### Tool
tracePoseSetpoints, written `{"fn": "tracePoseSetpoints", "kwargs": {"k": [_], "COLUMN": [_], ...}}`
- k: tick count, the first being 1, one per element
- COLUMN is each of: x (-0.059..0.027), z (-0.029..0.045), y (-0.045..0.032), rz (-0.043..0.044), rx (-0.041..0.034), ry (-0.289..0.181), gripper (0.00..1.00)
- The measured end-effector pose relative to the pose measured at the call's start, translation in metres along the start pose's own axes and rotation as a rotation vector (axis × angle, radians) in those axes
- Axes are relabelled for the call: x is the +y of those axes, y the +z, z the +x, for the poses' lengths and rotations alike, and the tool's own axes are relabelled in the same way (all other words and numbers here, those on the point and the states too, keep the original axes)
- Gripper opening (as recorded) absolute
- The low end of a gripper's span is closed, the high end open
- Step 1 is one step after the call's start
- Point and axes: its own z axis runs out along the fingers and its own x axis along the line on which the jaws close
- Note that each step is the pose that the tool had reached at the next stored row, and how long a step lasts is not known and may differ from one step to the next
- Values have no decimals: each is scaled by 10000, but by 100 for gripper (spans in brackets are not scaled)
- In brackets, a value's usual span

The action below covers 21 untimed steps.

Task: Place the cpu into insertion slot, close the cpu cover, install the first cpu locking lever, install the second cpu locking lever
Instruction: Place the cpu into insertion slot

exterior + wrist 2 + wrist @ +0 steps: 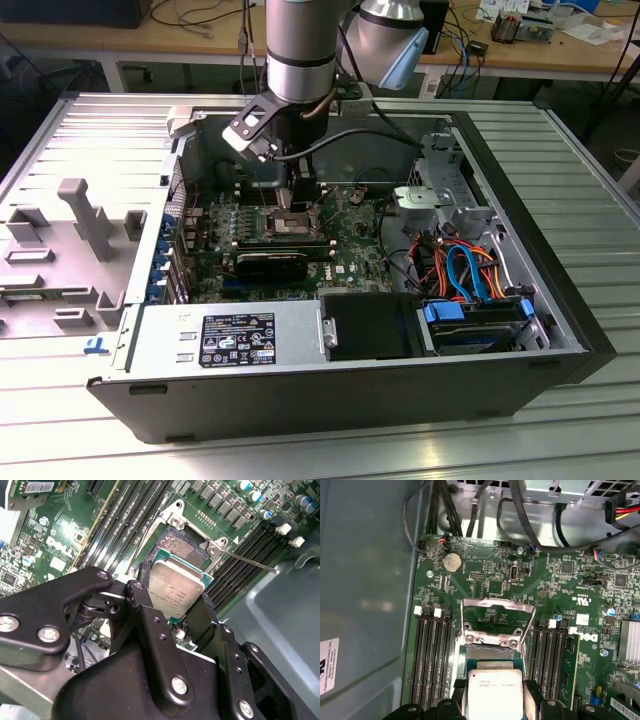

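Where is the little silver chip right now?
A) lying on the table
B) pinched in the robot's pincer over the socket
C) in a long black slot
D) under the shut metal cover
B: the second wrist view shows the pincer gripping the cpu over the insertion slot; the first wrist view shows the cpu cover open.

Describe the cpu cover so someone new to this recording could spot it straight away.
On the green motherboard, two banks of long black memory slots flank the insertion slot. The cpu cover is the thin silver frame swung open off that slot, on the side away from the cpu held in the pincer. Alone among its neighbours, it has a square window showing green board through it.
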Motion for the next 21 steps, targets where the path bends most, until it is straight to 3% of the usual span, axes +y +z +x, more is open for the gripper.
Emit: {"fn": "tracePoseSetpoints", "kwargs": {"k": [16,18,21], "x": [3,3,5], "z": [-1,-2,-2], "y": [31,39,74], "rz": [-6,-6,-3], "rx": [-49,-51,-60], "ry": [2115,2059,1212], "gripper": [54,54,54]}}
